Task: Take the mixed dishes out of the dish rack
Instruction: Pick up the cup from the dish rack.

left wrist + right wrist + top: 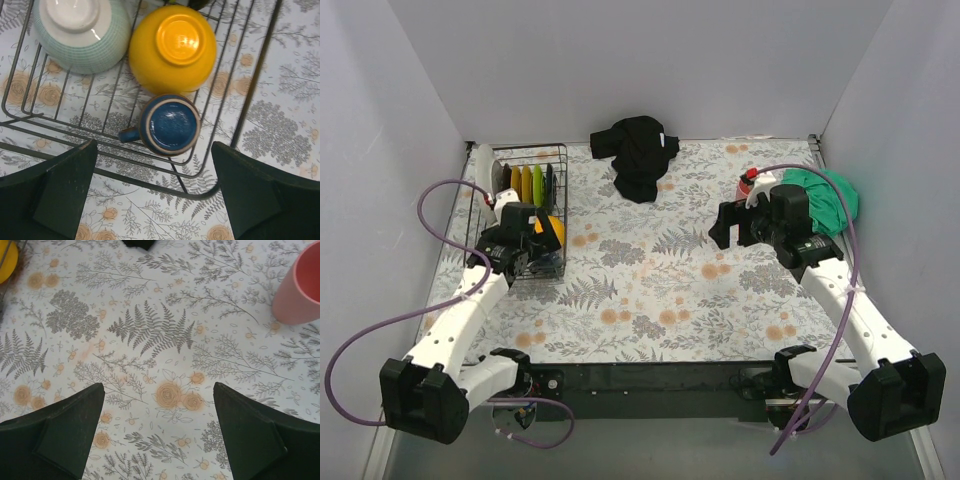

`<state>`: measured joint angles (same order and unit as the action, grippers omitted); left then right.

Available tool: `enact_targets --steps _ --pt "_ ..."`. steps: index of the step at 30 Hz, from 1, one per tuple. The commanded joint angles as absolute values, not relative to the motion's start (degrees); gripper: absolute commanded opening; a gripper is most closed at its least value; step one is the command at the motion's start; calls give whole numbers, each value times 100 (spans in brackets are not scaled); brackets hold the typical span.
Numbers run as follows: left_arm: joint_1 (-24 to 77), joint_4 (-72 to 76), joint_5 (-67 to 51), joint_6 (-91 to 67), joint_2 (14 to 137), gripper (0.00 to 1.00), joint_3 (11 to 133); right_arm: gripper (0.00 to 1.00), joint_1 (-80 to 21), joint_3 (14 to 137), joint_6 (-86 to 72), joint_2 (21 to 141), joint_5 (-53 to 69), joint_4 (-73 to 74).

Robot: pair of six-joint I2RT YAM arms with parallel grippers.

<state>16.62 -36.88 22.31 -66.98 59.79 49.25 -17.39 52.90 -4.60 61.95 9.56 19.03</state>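
**Inspector A:** What do we record for the left side?

**Inspector B:** We find the left gripper [154, 165] hanging over the near end of the dish rack [556, 268]. Its jaws are spread wide with nothing between them. The dark blue mug [170, 124] sits on the rack's wires just below the gap. Its base faces up.

**Inspector A:** And the rest of the rack?

**Inspector B:** Just beyond the mug we note the orange bowl [172, 47] and beside it the white bowl [82, 35], both base up. At the far end the yellow plate [525, 183] and green plate [537, 183] stand on edge in the dividers.

**Inspector A:** The right side?

**Inspector B:** The right gripper [159, 390] hovers over bare table [660, 290]. Its jaws are likewise fully apart and empty. The pink cup [300, 287] stands on the table outside the rack, near the green cloth [825, 195]. The black cloth [637, 155] lies at the far edge, well apart from both arms.
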Motion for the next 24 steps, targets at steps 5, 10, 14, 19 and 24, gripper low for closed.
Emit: enact_targets --steps 5,10,14,19,24 --pt "1143 -3700 1415 -6715 6565 98 5255 98 -1740 4676 -659 5652 1793 1081" --pt "1099 -3744 1424 -6698 6942 98 5484 98 -1740 4518 -598 5485 1933 1028" --pt "1090 -3762 1336 -6689 7206 97 5581 98 -1740 4483 -571 5458 1951 1028" --pt "1099 -3779 1354 -6636 7453 93 5511 98 -1749 4439 -554 5440 1986 1011" --pt "1099 -3683 1266 -6583 7637 89 5449 97 -1740 4395 -545 5467 2013 993"
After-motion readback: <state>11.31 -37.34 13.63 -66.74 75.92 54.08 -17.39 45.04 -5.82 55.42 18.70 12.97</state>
